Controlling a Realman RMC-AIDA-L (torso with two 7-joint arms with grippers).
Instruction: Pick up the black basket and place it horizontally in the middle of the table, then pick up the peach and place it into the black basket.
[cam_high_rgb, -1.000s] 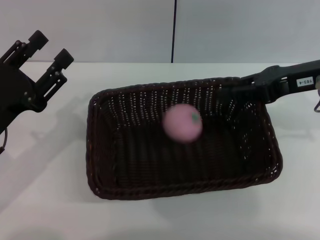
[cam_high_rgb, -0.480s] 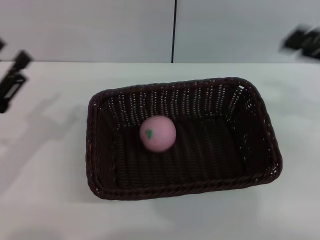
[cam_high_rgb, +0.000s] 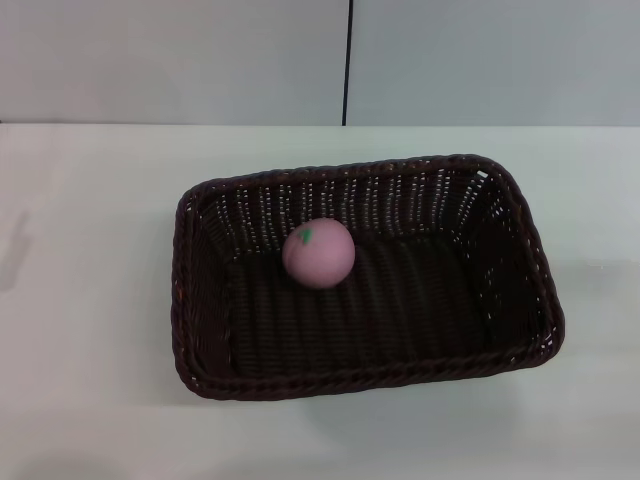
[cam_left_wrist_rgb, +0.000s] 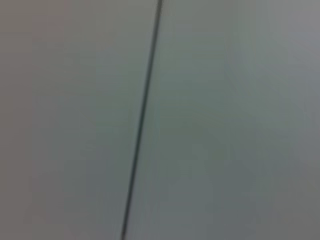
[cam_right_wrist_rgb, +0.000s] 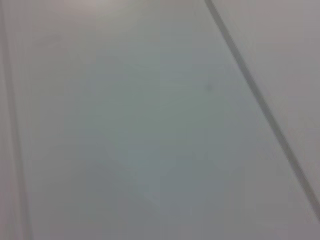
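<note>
The black basket (cam_high_rgb: 200, 340) lies lengthwise across the middle of the white table (cam_high_rgb: 90, 380) in the head view, open side up. The pink peach (cam_high_rgb: 318, 253) rests inside it on the basket floor, left of centre and towards the far wall, its green mark facing up. Neither gripper shows in any view. Both wrist views show only a pale wall with a dark seam line.
A grey wall with a vertical dark seam (cam_high_rgb: 348, 60) stands behind the table's far edge. Bare white tabletop surrounds the basket on all sides.
Both arms have pulled out of the head view, the left off to the left and the right off to the upper right. The peach dropped and rolled left inside the basket, then settled.
</note>
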